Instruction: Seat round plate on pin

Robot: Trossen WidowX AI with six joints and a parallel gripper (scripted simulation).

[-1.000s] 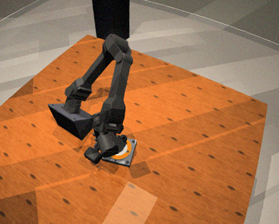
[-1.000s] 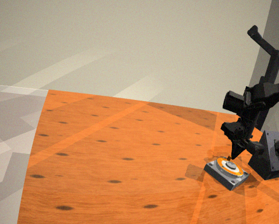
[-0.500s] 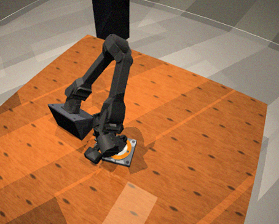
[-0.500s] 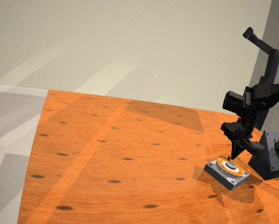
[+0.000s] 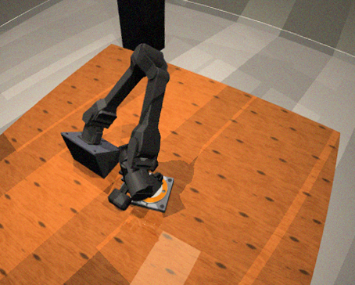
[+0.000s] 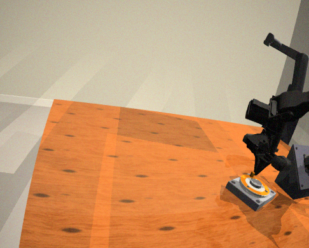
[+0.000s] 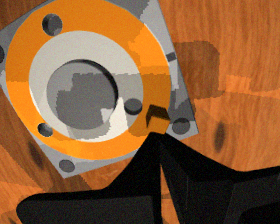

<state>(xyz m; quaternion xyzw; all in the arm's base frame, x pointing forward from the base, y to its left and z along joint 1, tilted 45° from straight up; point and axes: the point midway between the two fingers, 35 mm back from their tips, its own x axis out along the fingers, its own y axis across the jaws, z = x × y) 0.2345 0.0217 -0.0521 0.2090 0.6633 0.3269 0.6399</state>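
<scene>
The shut claw point(image 6: 256, 173) point(image 7: 156, 137) points down (fingertips together) at the orange tab point(image 6: 252, 174) point(image 7: 158, 121).

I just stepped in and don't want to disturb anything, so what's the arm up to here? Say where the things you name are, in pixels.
A dark robot arm is working on a round plate point(image 5: 163, 195) point(image 6: 264, 192) point(image 7: 45, 83) seated over a post point(image 6: 256, 182) point(image 7: 75, 100) on a square base point(image 5: 163, 207) point(image 6: 241, 196) point(image 7: 65, 171). Its hand point(image 6: 255, 173) point(image 7: 156, 137) is closed, with the tips right at the plate's orange tab point(image 6: 252, 174) point(image 7: 159, 123). The job is to get the hole by that tab over a small pin; I cannot make out the pin, so whether it's in is unclear.
</scene>
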